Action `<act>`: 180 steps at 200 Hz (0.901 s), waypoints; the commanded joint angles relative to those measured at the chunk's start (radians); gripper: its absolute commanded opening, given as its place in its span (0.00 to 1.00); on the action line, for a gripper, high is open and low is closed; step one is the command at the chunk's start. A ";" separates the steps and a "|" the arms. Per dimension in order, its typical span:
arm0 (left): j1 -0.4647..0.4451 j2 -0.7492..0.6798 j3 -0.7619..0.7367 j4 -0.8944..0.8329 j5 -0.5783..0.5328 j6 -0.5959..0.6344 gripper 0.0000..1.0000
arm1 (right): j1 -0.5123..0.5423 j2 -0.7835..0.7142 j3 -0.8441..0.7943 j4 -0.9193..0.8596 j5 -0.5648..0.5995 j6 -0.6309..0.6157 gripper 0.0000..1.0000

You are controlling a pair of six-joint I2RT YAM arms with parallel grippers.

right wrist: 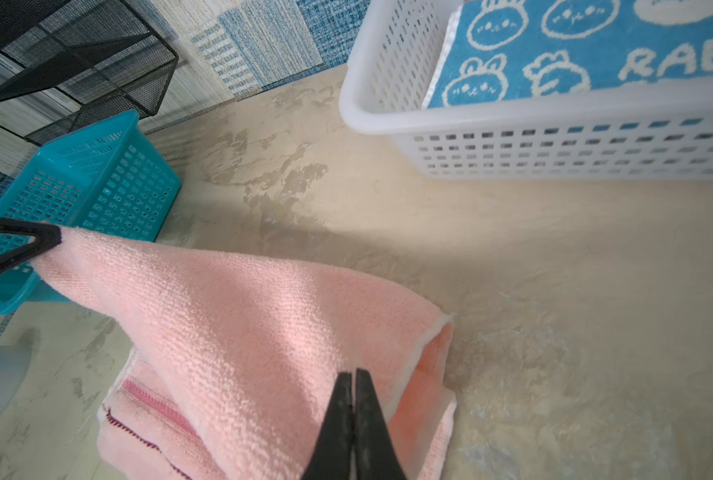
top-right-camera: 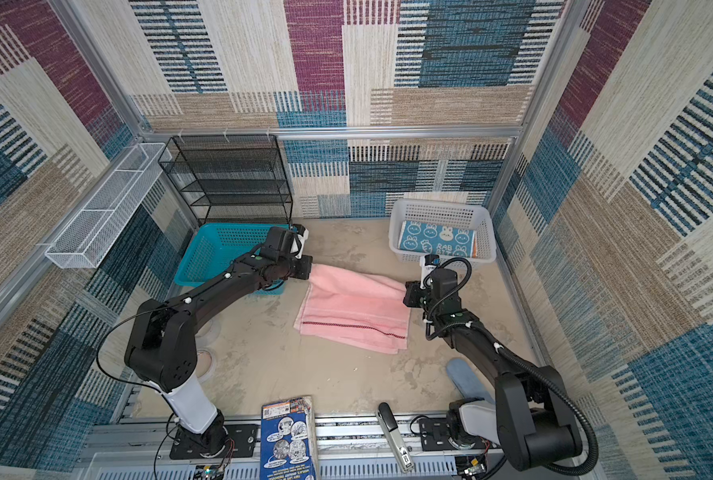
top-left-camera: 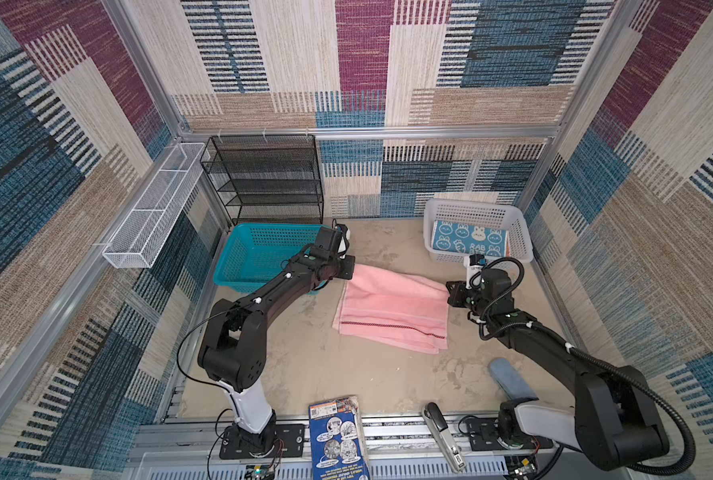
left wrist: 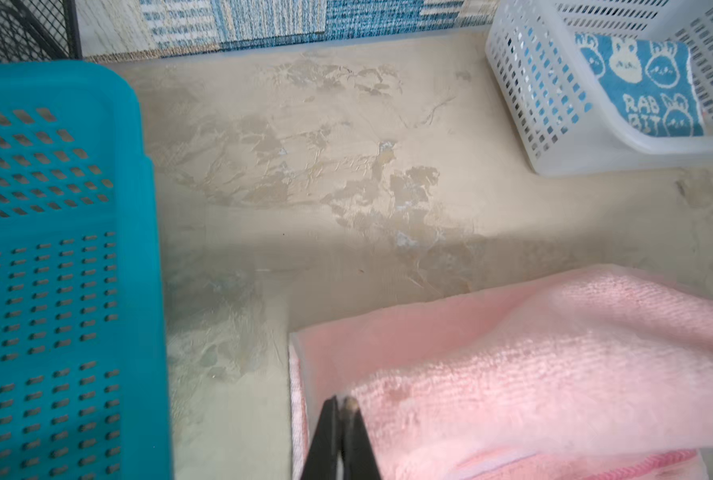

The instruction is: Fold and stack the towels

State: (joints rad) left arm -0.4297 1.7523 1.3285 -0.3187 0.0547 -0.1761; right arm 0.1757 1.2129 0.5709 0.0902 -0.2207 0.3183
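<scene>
left tool [left wrist: 341,402], right tool [right wrist: 352,374] — pinching pink towel [top-left-camera: 392,311] | mottled beige tabletop [top-left-camera: 305,374] | patchwork walls [top-left-camera: 346,62]

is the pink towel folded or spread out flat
Partly folded: the pink towel lies doubled, its top layer held up at two corners by the left tool and right tool, both shut on it.
</scene>
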 commanded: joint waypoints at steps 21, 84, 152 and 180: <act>0.001 -0.063 -0.068 -0.032 0.014 -0.033 0.00 | 0.010 -0.116 -0.071 -0.084 -0.061 0.065 0.00; 0.001 -0.143 -0.172 -0.053 0.046 -0.044 0.00 | 0.125 -0.222 -0.151 -0.168 -0.037 0.132 0.00; -0.002 -0.186 -0.311 -0.010 0.035 -0.063 0.00 | 0.223 -0.286 -0.273 -0.188 0.010 0.248 0.00; -0.003 -0.158 -0.338 0.005 0.016 -0.074 0.00 | 0.231 -0.301 -0.319 -0.181 0.010 0.288 0.00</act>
State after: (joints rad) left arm -0.4332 1.5761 1.0073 -0.3439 0.0948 -0.2302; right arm 0.3992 0.9218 0.2783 -0.0952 -0.2249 0.5476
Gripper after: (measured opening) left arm 0.065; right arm 0.055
